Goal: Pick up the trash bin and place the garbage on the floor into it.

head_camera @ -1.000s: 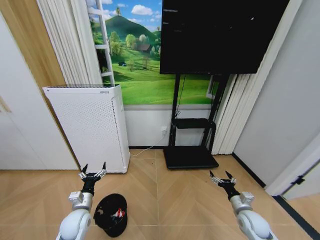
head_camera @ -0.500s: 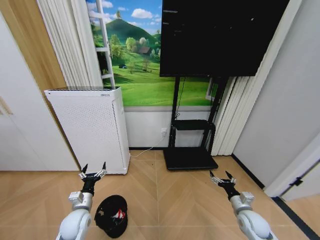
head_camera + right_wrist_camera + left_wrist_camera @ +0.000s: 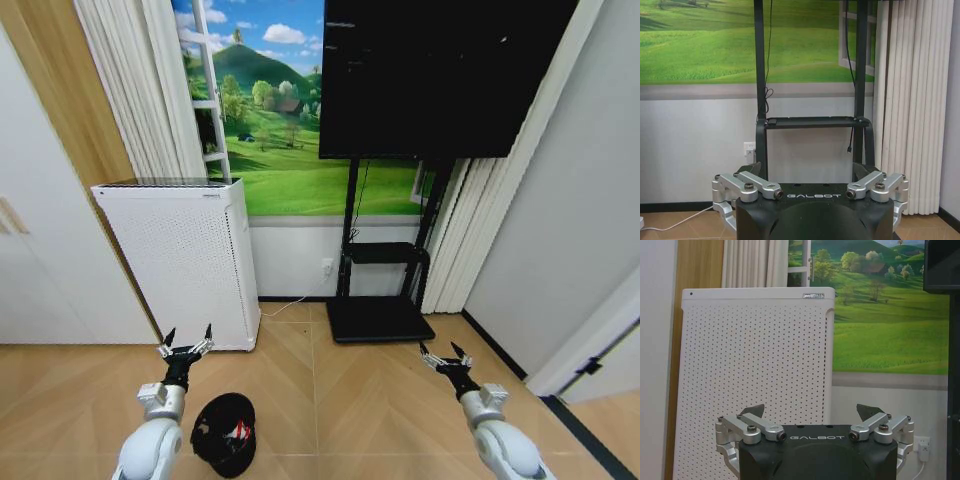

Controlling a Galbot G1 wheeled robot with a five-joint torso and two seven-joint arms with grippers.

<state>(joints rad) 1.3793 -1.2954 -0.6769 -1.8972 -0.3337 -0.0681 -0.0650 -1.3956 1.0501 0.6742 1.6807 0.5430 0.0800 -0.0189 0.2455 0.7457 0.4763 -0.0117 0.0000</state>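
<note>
Trash bin [image 3: 224,432] sits on the floor [image 3: 340,400] just beside my left tool [image 3: 187,347]; both it and my right tool [image 3: 446,358] hang released, empty. Wire mesh looks light and stiff. I judge the rim the best hold.

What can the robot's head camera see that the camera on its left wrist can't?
Head view alone: the trash bin on the floor with something red and white inside, the right gripper, open, and the TV. Both: a wall socket, the white air purifier, the meadow picture and the open left gripper.
</note>
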